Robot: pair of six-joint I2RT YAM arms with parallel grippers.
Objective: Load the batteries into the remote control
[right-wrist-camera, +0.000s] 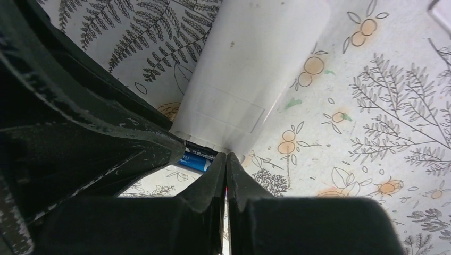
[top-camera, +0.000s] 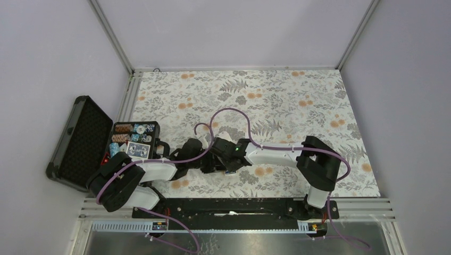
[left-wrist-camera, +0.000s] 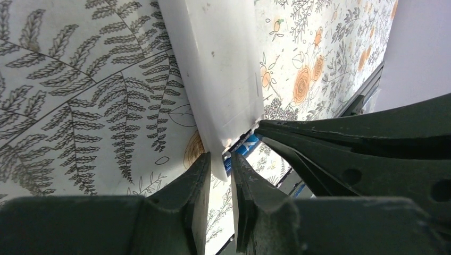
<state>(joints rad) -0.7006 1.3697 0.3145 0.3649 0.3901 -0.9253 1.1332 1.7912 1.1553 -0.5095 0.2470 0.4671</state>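
The remote control [left-wrist-camera: 218, 69] lies with its plain white back up on the floral table; it also shows in the right wrist view [right-wrist-camera: 250, 69]. My left gripper [left-wrist-camera: 219, 159] is closed narrowly on the remote's near corner. My right gripper [right-wrist-camera: 226, 156] is shut, its tips touching the remote's near end. One blue battery [right-wrist-camera: 198, 160] lies at that end, between the two grippers; it also shows in the left wrist view [left-wrist-camera: 245, 144]. The other battery is hidden. In the top view both grippers [top-camera: 208, 163] [top-camera: 220, 161] meet at the table's centre front and hide the remote.
An open black case [top-camera: 74, 141] with poker chips [top-camera: 130, 132] and cards stands at the left edge, beside my left arm. A purple cable [top-camera: 234, 114] loops over the table's middle. A metal rail [top-camera: 239, 204] runs along the near edge.
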